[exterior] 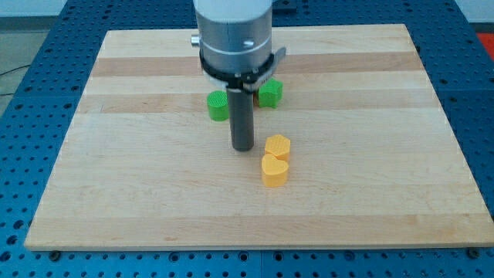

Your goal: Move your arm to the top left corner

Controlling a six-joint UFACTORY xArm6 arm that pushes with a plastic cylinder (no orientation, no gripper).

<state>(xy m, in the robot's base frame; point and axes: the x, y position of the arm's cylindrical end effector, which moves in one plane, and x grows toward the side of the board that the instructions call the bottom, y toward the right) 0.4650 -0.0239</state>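
So the wooden board point(116, 193) fills most of the shot, sitting on a blue pegboard table point(23, 31). No jaws on this rig, just a rod, so nothing opens or grips. My tip point(243, 147) sits near the board's middle, well away from the board's top left corner point(108, 35). Just right of my tip is a yellow hexagon block point(278, 146), touching a yellow heart block point(275, 171) below it. Above my tip: a green round block point(218, 106) up-left, a green block point(270, 93) up-right.

We see my tip point(243, 147) just left of the yellow hexagon block point(278, 146), the yellow heart block point(275, 171) touching below it, both green blocks point(218, 106) point(270, 93) above.
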